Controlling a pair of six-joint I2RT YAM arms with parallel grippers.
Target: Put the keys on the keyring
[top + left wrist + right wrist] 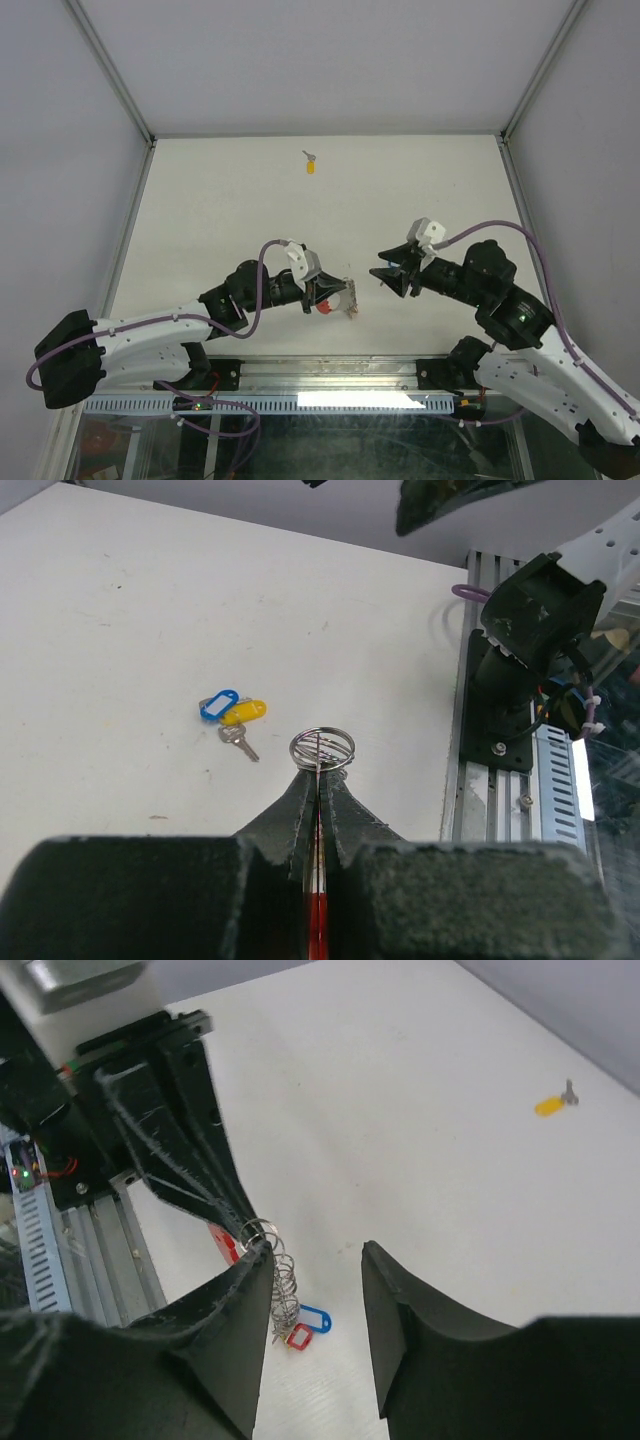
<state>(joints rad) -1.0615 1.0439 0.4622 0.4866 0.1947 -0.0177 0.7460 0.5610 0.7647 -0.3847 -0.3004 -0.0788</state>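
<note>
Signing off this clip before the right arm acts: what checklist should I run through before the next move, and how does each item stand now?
1. Left gripper shut on the keyring: ok, clamped on its red strip.
2. Keyring's wire end exposed beyond that grip: ok.
3. Right gripper open with nothing between its fingers: ok.
4. Yellow-tagged key free to pick up: ok, it lies alone at the far side of the table.
5. Blue-tagged key already on the keyring: cannot tell; it sits below the wire loops, but whether it is linked is unclear.
</note>
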